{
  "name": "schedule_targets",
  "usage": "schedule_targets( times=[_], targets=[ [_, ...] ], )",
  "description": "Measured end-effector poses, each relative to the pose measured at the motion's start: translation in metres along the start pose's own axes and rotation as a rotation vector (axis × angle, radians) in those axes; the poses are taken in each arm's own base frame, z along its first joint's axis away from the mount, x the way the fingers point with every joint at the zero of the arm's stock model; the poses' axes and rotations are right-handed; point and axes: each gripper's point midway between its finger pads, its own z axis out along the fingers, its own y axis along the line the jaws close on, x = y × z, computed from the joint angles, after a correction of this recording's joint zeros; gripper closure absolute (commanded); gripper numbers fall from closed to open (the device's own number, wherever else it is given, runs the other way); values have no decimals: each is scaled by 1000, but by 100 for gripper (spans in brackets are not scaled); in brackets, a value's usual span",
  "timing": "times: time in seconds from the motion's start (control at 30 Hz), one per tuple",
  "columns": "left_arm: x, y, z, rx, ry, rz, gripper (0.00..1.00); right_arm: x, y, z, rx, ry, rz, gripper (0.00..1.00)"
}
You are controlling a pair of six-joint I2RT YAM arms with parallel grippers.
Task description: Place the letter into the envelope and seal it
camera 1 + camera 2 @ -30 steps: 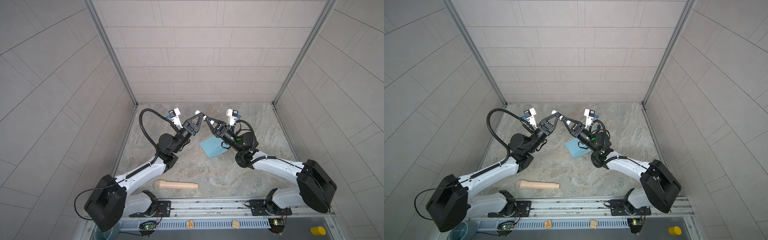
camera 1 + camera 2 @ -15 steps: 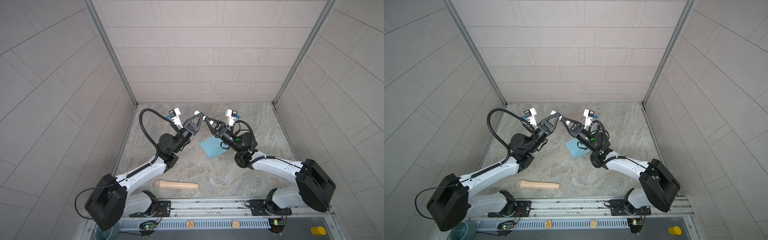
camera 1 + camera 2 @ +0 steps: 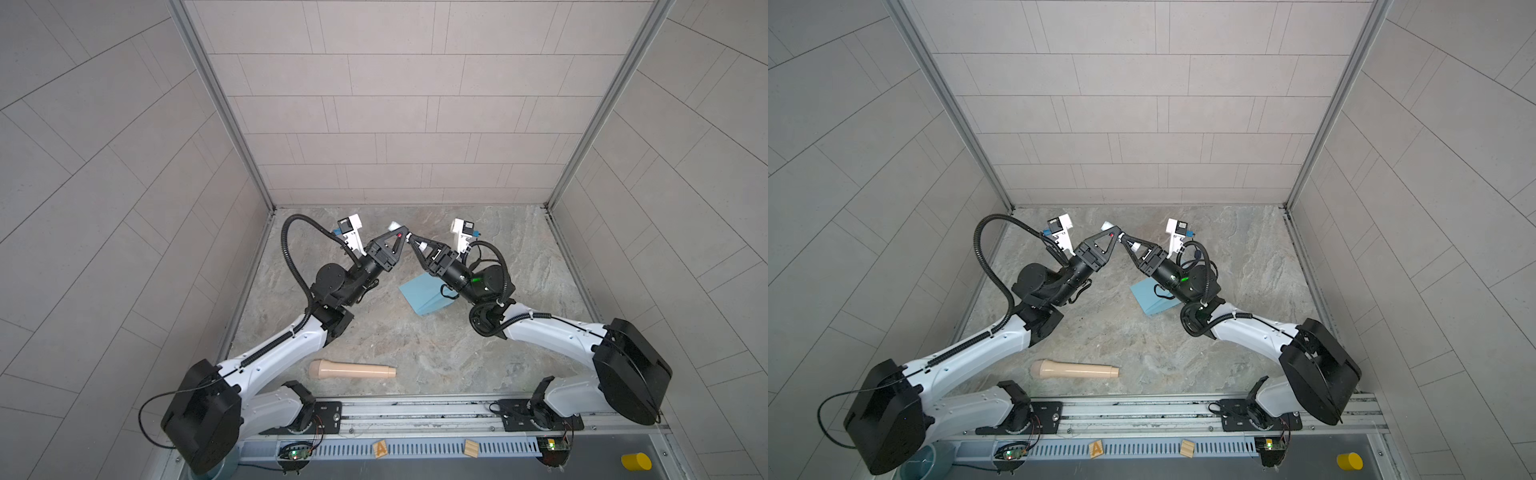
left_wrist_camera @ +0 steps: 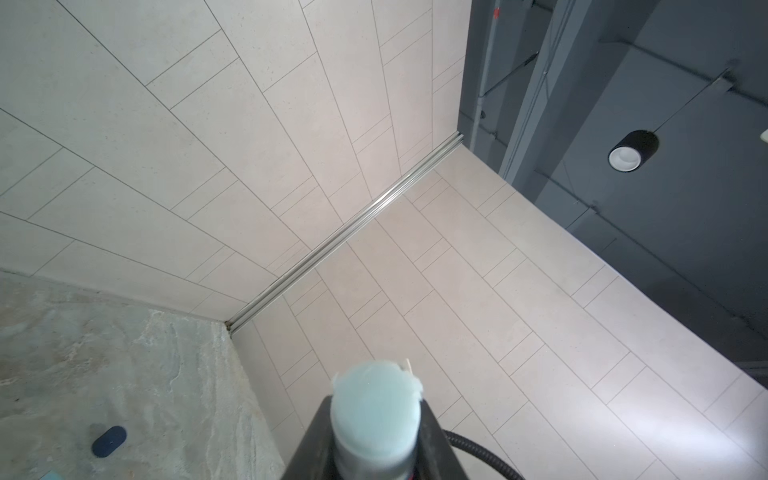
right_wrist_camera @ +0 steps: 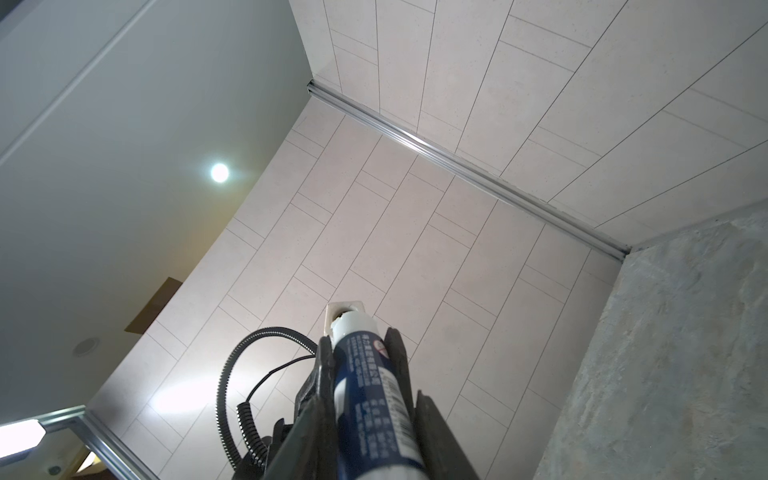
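A light blue envelope [image 3: 420, 294] [image 3: 1149, 297] lies on the stone floor, partly under the right arm. The letter is out of view. Both grippers are raised above the floor and meet tip to tip. A blue and white glue stick [image 5: 365, 374] lies along my right gripper [image 3: 412, 240] [image 5: 359, 332], whose fingers sit close against both its sides. Its far end passes through the tips of my left gripper [image 3: 399, 234] [image 4: 376, 401], which is shut on it. That pale blue end [image 4: 376, 395] sticks out past the left fingertips.
A beige pestle-shaped handle [image 3: 351, 370] [image 3: 1075, 370] lies near the front rail. A small dark blue oval piece [image 4: 109, 440] rests on the floor. Tiled walls close three sides. Two wooden blocks [image 3: 380, 449] and a yellow cylinder [image 3: 636, 461] sit beyond the rail.
Both grippers have stayed raised and tip to tip. The right arm has shifted slightly to the left. No change in either grip can be made out.
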Motion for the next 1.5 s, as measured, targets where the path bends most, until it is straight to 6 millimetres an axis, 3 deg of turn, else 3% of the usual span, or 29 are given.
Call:
schedule_targets(
  times=[0.17, 0.3, 0.43, 0.57, 0.9, 1.2, 1.5],
  targets=[
    [5, -6, -6, -73, 95, 145, 100, 0, 5, -9, 71, 32, -82, 34],
    [3, -16, -14, -107, 162, 313, 100, -15, 22, -26, 120, 25, -189, 30],
    [15, -2, -26, -168, 276, 471, 100, -37, 44, -44, 168, 2, -311, 28],
    [32, 18, -36, -218, 381, 539, 100, -43, 47, -56, 224, 10, -387, 28],
    [49, 22, -44, -206, 479, 543, 100, -23, -2, -77, 442, 227, -526, 33],
    [44, -4, -33, -137, 486, 448, 100, 11, 9, -85, 334, 511, -750, 42],
    [58, -11, -32, -73, 550, 375, 100, 40, 5, -72, 209, 693, -725, 52]
  ],
)
